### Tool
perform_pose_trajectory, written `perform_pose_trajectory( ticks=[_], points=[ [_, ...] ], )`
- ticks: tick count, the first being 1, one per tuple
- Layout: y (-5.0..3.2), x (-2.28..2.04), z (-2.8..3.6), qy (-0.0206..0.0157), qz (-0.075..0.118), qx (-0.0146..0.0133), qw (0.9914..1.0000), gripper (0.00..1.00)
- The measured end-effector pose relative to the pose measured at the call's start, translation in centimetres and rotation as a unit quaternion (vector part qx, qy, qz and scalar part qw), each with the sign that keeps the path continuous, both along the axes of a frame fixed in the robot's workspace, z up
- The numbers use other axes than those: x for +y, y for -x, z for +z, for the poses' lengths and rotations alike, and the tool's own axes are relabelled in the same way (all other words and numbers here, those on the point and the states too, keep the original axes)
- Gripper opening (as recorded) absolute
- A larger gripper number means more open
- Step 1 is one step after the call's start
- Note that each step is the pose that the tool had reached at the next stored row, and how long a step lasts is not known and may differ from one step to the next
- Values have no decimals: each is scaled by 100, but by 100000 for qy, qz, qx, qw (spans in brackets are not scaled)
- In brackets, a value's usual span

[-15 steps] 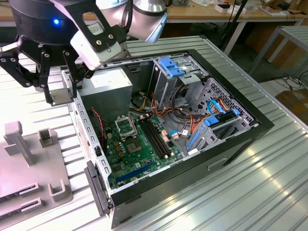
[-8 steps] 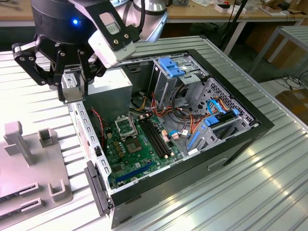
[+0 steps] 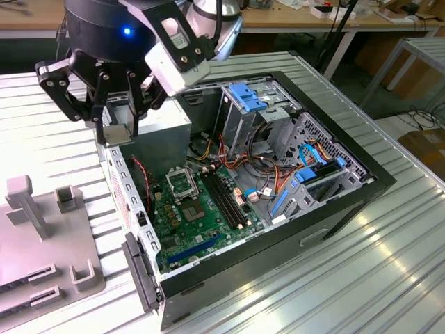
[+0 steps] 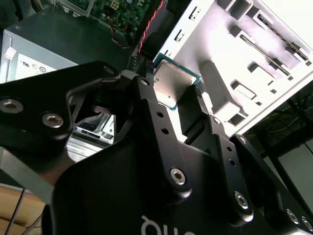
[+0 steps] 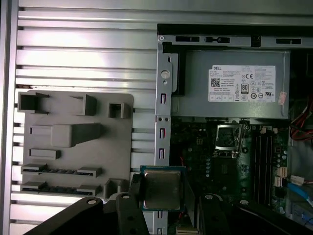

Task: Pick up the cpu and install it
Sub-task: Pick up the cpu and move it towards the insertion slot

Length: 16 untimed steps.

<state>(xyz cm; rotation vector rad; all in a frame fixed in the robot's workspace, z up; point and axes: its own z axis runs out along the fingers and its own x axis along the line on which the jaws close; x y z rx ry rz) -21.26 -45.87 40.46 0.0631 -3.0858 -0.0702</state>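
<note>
My gripper [image 3: 119, 124] is shut on the cpu [image 3: 115, 136], a small thin square chip with a silver-grey face. It hangs in the air over the side wall of the open computer case [image 3: 132, 202], at the exterior view's left. Both wrist views show the cpu [image 4: 171, 83] [image 5: 161, 188] pinched by its edges between the black fingers [image 4: 146, 98]. The square metal-framed socket [image 3: 182, 182] [image 5: 229, 137] lies on the green motherboard, apart from the chip and further into the case.
A grey fixture plate [image 3: 42, 236] [image 5: 73, 142] with raised holders lies outside the case. The grey power-supply box [image 3: 163, 136] [image 5: 230, 83] stands beside the socket. Long black memory slots [image 3: 226, 198], coloured cables and a blue-handled drive cage [image 3: 254, 97] crowd the case's other side.
</note>
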Motion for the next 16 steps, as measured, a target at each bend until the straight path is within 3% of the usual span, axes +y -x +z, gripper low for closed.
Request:
perform_pose_trajectory(
  ticks=[16],
  points=[
    [-287, 0, -20, 173, 0, -89, 100000, 45]
  ],
)
